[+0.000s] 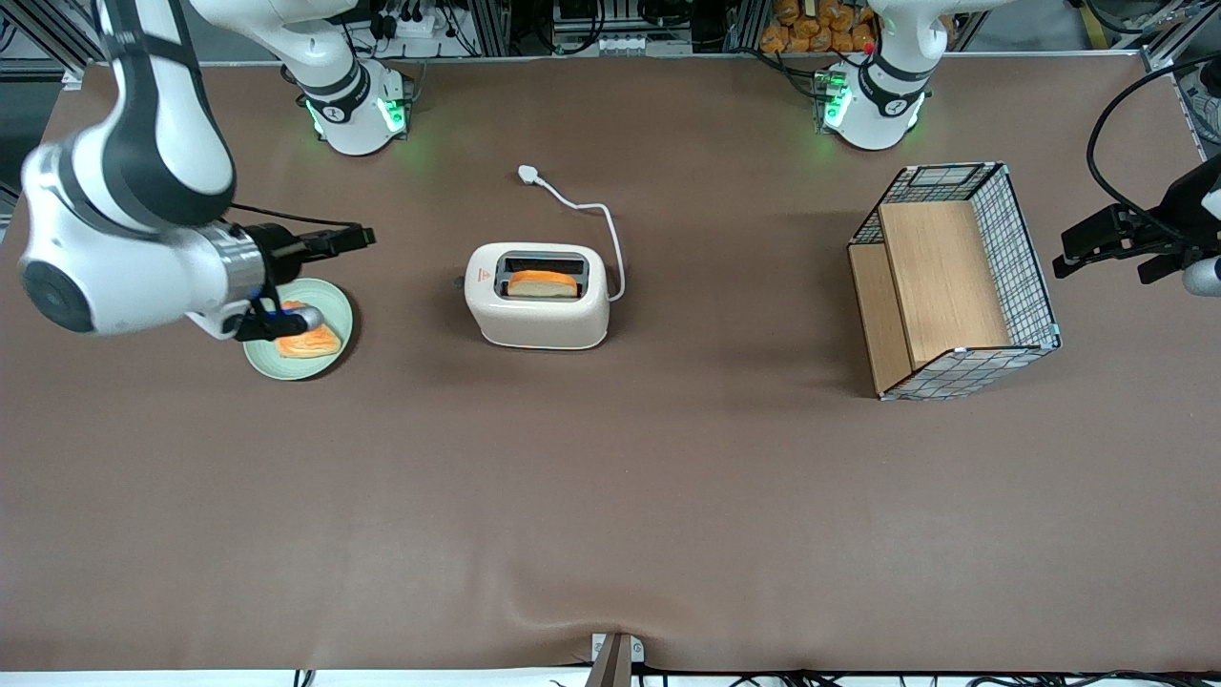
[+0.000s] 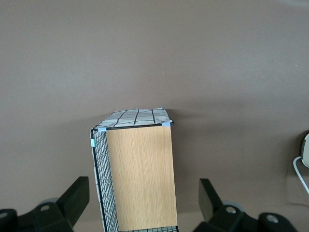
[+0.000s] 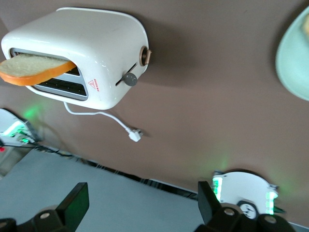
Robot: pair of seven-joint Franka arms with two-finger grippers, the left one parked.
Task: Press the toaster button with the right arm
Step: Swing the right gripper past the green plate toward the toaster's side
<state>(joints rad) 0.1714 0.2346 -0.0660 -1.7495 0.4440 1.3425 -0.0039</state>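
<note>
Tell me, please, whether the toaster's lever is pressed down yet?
Not yet: the toaster button sits high in its slot, bread protrudes from the toaster, and the gripper hovers near the plate.

A robotics lab: two white arm bases (image 1: 358, 110) with green lights bolted to a brown-covered table (image 1: 610, 496), aluminium framing (image 1: 496, 24) and cables crowding the 12 o'clock edge.

One toaster (image 1: 537, 307), two bread slices (image 1: 542, 283) (image 1: 307, 342), one green plate (image 1: 336, 307), one wire basket (image 1: 1025, 277), two grippers (image 1: 367, 235).
</note>
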